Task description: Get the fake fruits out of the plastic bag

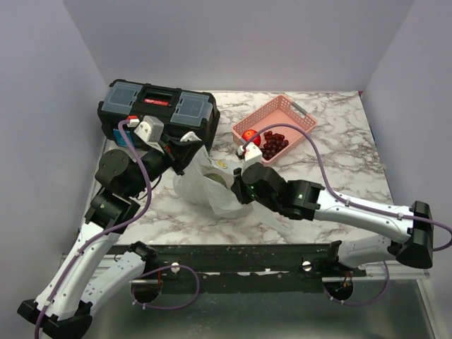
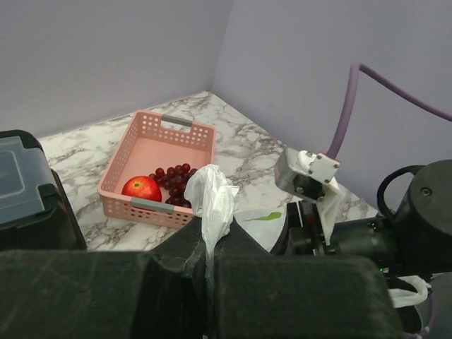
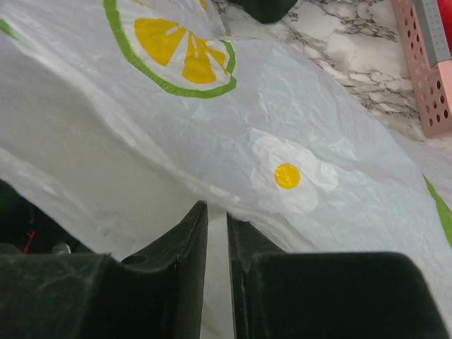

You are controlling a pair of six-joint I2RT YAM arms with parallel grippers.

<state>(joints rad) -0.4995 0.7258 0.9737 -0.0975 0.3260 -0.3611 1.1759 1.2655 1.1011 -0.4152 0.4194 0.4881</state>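
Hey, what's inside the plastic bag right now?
A dull-green rounded shape, probably the melon, shows at the mouth of the plastic bag. Crinkled plastic hides the rest of the inside. The apple and grapes are in the pink basket.

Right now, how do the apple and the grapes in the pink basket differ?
The apple is one smooth, glossy, bright red ball; the grapes are a bunch of many small, darker red berries. The apple sits against the wall of the pink basket by a grey handle; the grapes lie beside it, further in. Both are red and rest in the basket, outside the plastic bag.
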